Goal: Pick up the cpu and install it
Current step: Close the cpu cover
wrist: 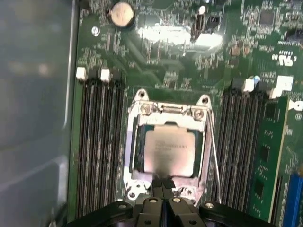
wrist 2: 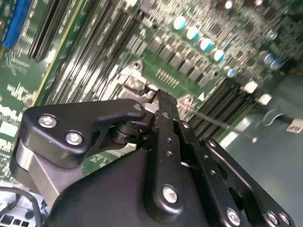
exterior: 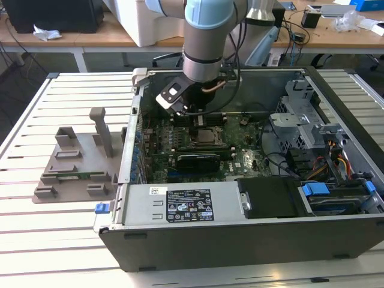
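Black metal fingers of the end effector are drawn together in the first wrist view, with only a thin dark seam between the two tips and nothing gripped between them. The second wrist view shows the same closed pair from behind its linkage, ending in one narrow tip over the board.

The cpu lies flat in the socket, silvery-grey top facing up, ringed by the bright metal socket frame. The closed tips sit at the middle of one side of that frame, just beside the chip's edge. Whether they touch the frame or hang just above it cannot be told. A thin wire lever runs along another side of the frame, slanting slightly away from it.

Rows of black memory slots flank the socket on both sides. A green memory module stands in the outer rows on one side, and a round coin battery sits farther up the green motherboard.

In the exterior view the arm reaches down into the open computer case, which lies on a white slatted counter. A grey holder tray rests on the counter at the exterior view's left, just beside the case and well apart from the end effector.
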Robot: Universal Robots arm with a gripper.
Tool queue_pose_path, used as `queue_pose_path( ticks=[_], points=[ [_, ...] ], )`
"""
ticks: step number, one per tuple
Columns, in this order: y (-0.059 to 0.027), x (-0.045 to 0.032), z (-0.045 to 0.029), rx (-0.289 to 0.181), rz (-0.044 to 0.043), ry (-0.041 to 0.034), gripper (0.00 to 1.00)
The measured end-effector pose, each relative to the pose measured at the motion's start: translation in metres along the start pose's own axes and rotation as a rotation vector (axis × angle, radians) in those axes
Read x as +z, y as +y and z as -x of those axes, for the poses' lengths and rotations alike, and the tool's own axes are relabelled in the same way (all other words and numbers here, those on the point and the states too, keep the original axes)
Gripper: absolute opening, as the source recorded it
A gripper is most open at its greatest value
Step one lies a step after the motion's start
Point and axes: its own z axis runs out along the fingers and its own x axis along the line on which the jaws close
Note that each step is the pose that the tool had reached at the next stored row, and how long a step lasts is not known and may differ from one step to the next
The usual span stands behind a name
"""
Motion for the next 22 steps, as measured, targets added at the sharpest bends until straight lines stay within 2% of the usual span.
queue_pose_path(
  ticks=[2,7,12,16,18,22],
  points=[
    [-0.0014,0.0005,-0.0001,0.000,0.0004,0.0028,0.11],
    [-0.0015,0.0043,0.0001,-0.001,0.0000,0.0025,0.11],
    [-0.0009,0.0048,0.0002,-0.003,0.0001,0.0026,0.11],
    [0.0105,0.0033,0.0012,-0.005,-0.0019,0.0052,0.11],
    [0.0132,0.0031,0.0016,-0.005,-0.0033,0.0060,0.11],
    [0.0240,0.0027,0.0025,-0.005,-0.0132,0.0070,0.11]
  ],
)
